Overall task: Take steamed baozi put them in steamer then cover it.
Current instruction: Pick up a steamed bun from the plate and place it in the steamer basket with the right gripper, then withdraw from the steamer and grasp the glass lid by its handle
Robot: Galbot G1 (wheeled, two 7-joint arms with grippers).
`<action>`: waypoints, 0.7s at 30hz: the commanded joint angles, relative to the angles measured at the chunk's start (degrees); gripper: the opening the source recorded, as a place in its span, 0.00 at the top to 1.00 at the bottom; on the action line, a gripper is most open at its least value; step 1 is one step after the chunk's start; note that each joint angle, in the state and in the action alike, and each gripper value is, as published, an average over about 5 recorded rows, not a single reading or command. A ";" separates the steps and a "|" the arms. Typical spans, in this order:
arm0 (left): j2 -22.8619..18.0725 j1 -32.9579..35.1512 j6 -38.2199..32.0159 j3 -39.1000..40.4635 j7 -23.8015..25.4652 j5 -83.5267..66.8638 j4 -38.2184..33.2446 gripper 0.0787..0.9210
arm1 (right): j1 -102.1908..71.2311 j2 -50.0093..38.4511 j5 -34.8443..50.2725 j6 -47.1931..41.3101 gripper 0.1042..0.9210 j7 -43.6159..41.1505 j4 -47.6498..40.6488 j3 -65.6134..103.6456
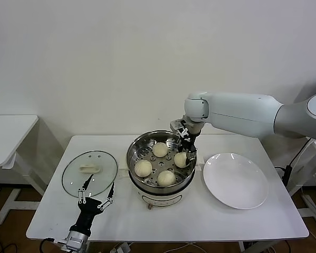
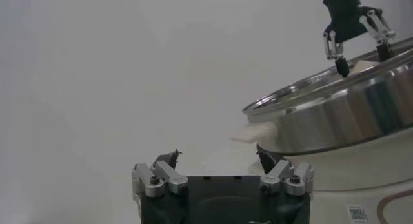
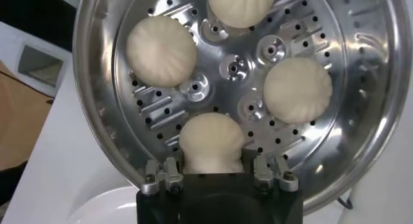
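Worktop (image 1: 163,216) white, against a bare white wall (image 1: 121,58) (second table (image 1: 8,132) left). Right gripper (image 1: 188,156) jaws part-open around a steamed baozi (image 1: 180,159) inside steamer (image 1: 139,143); left gripper (image 1: 97,194) jaws wide, empty.

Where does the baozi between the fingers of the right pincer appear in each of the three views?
Head view: the baozi lies on the steamer tray's right side, under the right pincer.
Left wrist view: only its cream top shows above the steamer rim, below the far right pincer.
Right wrist view: bottom centre, between the pincer fingers.
Shared landmark: the steamer's shiny rim.
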 commanded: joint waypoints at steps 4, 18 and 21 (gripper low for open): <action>0.03 0.03 0.03 -0.03 -0.01 -0.02 0.01 0.12 | -0.25 -0.99 -0.72 -0.17 0.17 0.49 0.81 0.89; 0.47 -0.45 1.94 0.15 -1.06 0.56 -1.10 0.12 | -2.97 -15.58 15.21 1.03 0.12 25.67 12.85 23.91; 0.52 -0.61 2.43 0.19 -1.32 0.87 -1.59 0.12 | -5.76 -19.65 17.65 5.11 0.12 44.70 17.15 25.35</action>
